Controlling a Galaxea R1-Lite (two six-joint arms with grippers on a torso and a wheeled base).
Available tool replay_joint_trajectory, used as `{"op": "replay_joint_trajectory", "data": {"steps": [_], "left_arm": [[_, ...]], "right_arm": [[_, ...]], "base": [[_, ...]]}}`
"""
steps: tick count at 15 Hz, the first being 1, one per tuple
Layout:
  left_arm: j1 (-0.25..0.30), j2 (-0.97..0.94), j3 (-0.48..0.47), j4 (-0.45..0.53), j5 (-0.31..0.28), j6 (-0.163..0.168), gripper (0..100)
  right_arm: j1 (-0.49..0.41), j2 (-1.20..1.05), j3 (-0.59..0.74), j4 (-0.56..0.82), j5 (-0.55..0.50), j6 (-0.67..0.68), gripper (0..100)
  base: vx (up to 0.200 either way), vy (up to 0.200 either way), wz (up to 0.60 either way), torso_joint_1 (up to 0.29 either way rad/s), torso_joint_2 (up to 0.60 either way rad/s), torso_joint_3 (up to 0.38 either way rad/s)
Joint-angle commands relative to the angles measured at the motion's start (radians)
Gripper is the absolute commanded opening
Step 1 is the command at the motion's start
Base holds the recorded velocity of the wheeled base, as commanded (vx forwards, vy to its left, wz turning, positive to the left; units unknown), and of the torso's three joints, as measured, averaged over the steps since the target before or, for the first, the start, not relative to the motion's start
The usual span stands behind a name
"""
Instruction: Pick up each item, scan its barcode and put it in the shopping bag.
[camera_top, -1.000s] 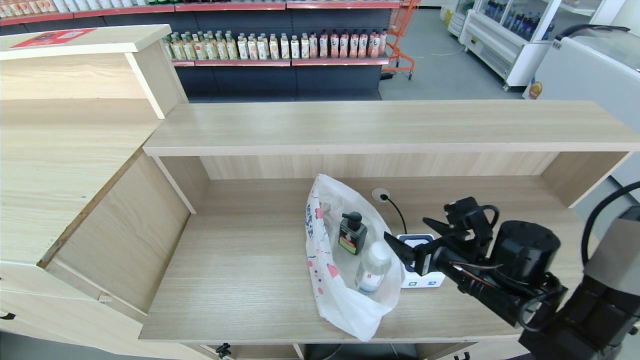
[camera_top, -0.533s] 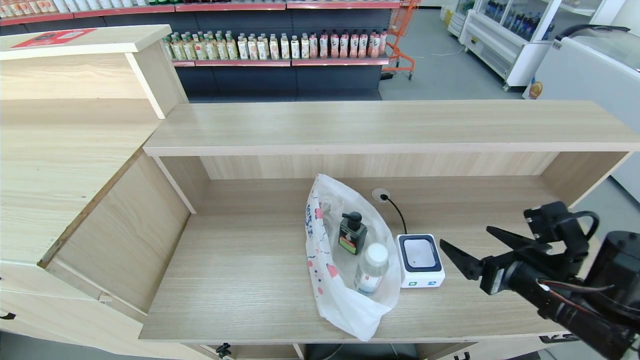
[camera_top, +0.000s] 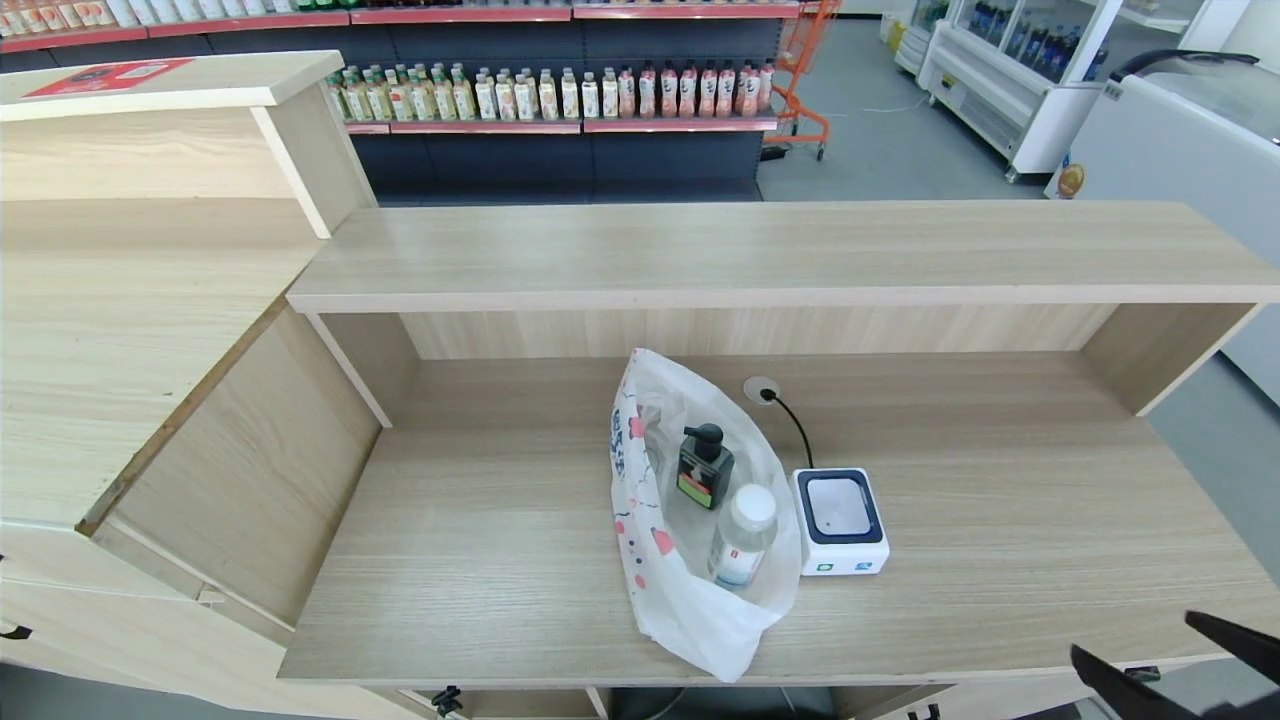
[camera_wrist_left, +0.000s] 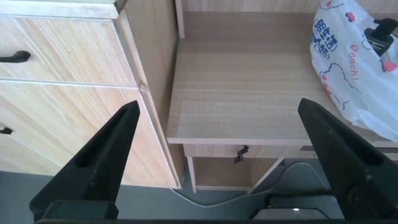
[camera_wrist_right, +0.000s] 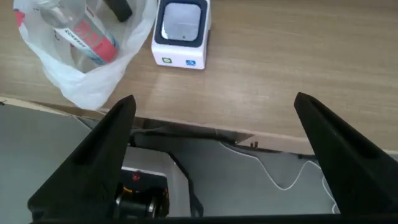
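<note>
Head view — bag (open, seemingly) beside scanner.

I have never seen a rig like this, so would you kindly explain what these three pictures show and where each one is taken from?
This is a two-armed robot at a shop checkout counter. The wide picture comes from a camera on its head, looking down. The other two come from cameras on its wrists, so each looks out past that arm's own gripper. On the counter lies a white shopping bag with a dark pump bottle and a clear bottle inside. A white barcode scanner sits beside the bag, on the robot's right. The left gripper and the right gripper are both open and hold nothing.
</note>
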Motion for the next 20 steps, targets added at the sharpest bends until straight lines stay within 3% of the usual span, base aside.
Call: {"op": "replay_joint_trajectory", "data": {"steps": [1,3,8,20], "left_arm": [[0.0,0.0,0.0,0.0,0.0,0.001,100],[0.0,0.0,0.0,0.0,0.0,-0.001,100],[0.0,0.0,0.0,0.0,0.0,0.001,100],[0.0,0.0,0.0,0.0,0.0,-0.001,100]], "right_arm": [[-0.148,-0.565,0.015,0.415,0.013,-0.015,100],[-0.183,-0.722,0.015,0.516,0.048,-0.011,100],[-0.26,-0.818,0.015,0.542,0.12,-0.037,100],[-0.241,-0.85,0.015,0.543,0.12,-0.052,100]], "base": [[0.0,0.0,0.0,0.0,0.0,0.0],[0.0,0.0,0.0,0.0,0.0,0.0],[0.0,0.0,0.0,0.0,0.0,0.0],[0.0,0.0,0.0,0.0,0.0,0.0]]}}
